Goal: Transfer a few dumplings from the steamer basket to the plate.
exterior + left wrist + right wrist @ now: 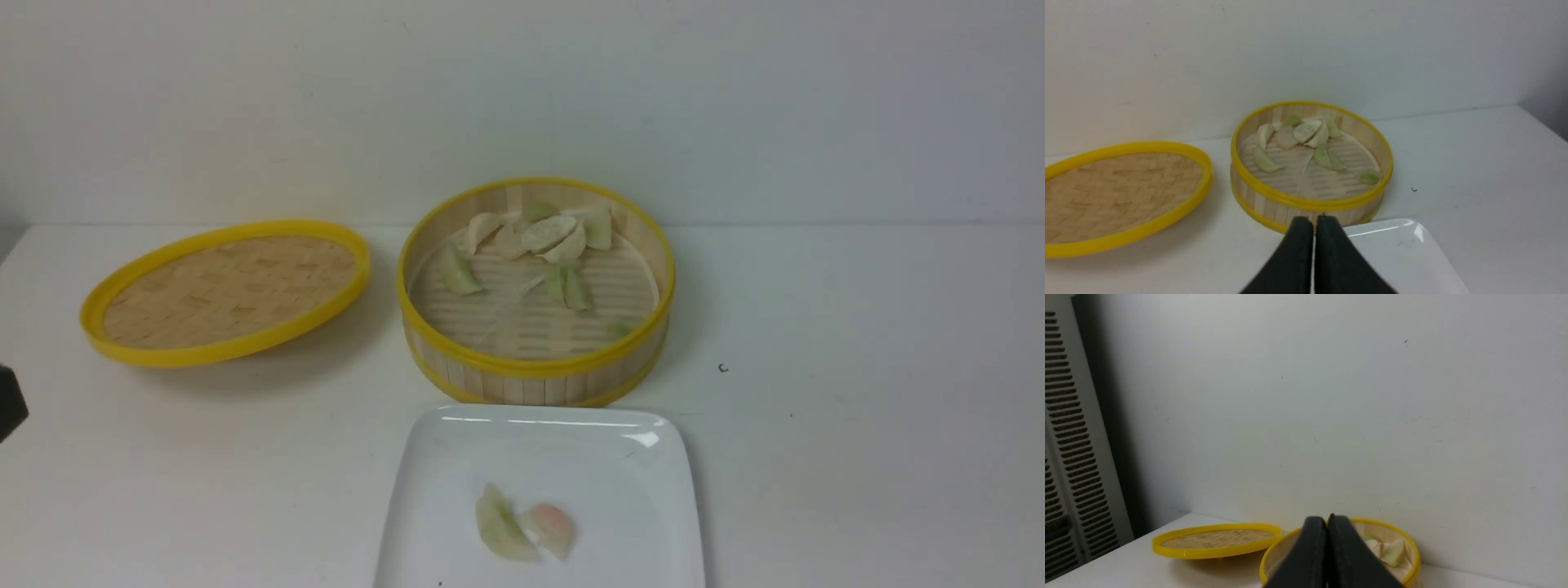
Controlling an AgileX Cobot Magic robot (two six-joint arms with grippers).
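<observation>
On white table [857, 457] before you: steamer basket [535, 367] centre, lid [224, 290] to its left, plate [457, 490] just in front. Dumplings [549, 233] mostly heaped at basket's far wall; pair [522, 531] lies on plate. Left gripper [1314, 222], right gripper [1327, 520]: both clenched, empty. Risk: heap overlaps, so your pinch may snag two or tear one; a deep reach may knock rim.

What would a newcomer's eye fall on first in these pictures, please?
The round bamboo steamer basket with yellow rims sits mid-table, with pale green and cream dumplings clustered at its far side. A flat woven yellow-rimmed lid lies to its left. Nearer the camera, a glossy white square plate holds a pale green dumpling and a pinkish dumpling, touching.
</observation>
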